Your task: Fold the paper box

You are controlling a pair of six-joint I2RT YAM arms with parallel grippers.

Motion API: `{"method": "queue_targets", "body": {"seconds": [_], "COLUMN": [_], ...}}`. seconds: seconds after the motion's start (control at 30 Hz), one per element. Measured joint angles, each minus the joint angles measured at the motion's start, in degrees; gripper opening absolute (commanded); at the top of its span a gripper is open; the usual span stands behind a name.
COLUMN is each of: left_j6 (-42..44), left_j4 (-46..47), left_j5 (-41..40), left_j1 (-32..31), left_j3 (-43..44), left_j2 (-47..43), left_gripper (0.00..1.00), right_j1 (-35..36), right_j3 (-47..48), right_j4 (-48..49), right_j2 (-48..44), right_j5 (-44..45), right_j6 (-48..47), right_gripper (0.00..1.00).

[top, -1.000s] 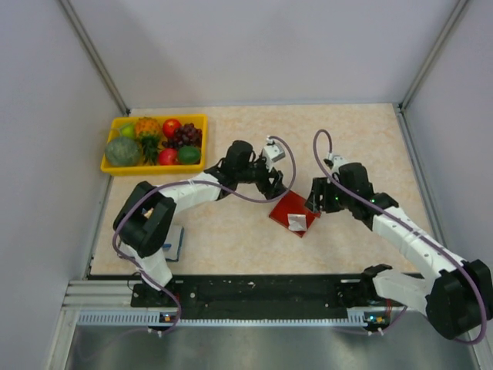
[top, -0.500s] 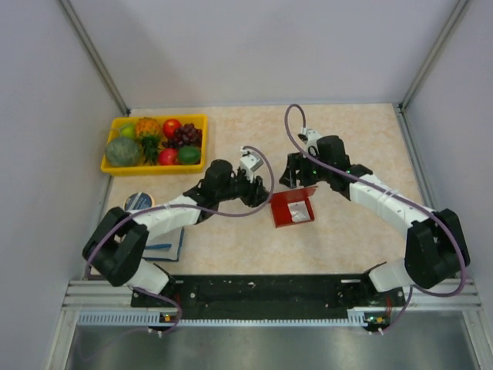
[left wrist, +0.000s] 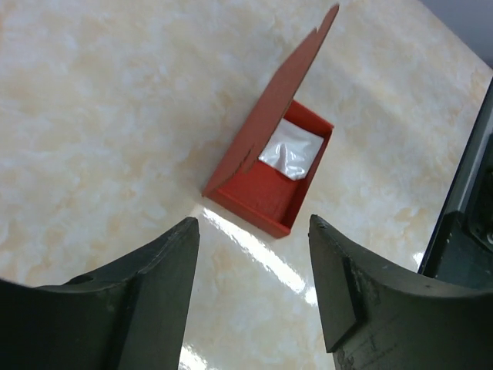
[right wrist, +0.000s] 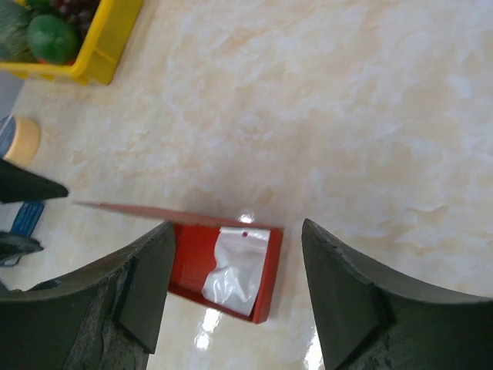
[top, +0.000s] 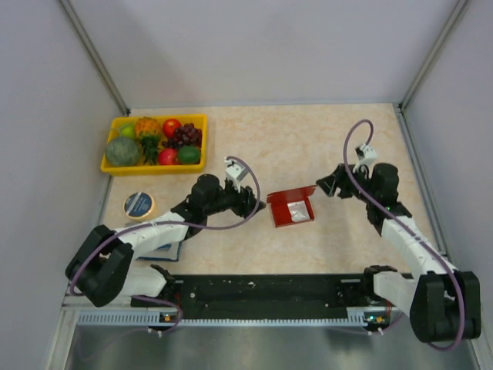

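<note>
One paper box (top: 279, 216) lies mid-frame on the beige marbled table (top: 308, 139) between grey walls (top: 246, 46), lid flap raised, one whitish wrapper (top: 297, 210) inside. One yellow tray (top: 154, 169) of fruit sits upper left, with one round tin (top: 139, 203) below it.

Left wrist view: the left gripper (left wrist: 253, 223) is spread and empty, the box just ahead.

Right wrist view: the right gripper (right wrist: 236, 225) is spread and empty, the box at lower centre.

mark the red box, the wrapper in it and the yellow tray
red cardboard paper box (left wrist: 258, 189), left wrist view, bare inner floor
whitish plastic wrapper (left wrist: 291, 150), left wrist view, its middle
yellow fruit tray (top: 154, 169), top external view, near rim
</note>
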Motion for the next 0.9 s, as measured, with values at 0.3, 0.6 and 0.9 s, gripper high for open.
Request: {"method": "queue_targets", "body": {"seconds": [0.3, 0.6, 0.9], "left_j6": [2.71, 7.04, 10.38], "left_j4": [12.59, 20.5, 23.26], "left_j5": [2.27, -0.52, -1.88], "left_j1": [-1.75, -3.87, -4.13], "left_j3": [-5.2, -3.32, -0.7], "left_j2": [6.88, 16.33, 19.65], "left_gripper": [0.65, 0.47, 0.06], "right_j1": [-0.63, -0.66, -0.63], "right_j3": [-19.43, -19.58, -19.43], "right_j4": [23.43, 27.19, 25.16], "right_j2": [-5.97, -5.79, -5.99], "right_j5": [-7.19, -4.92, -4.76], "right_j6": [4.02, 2.29, 1.36], "right_gripper": [0.55, 0.54, 0.54]}}
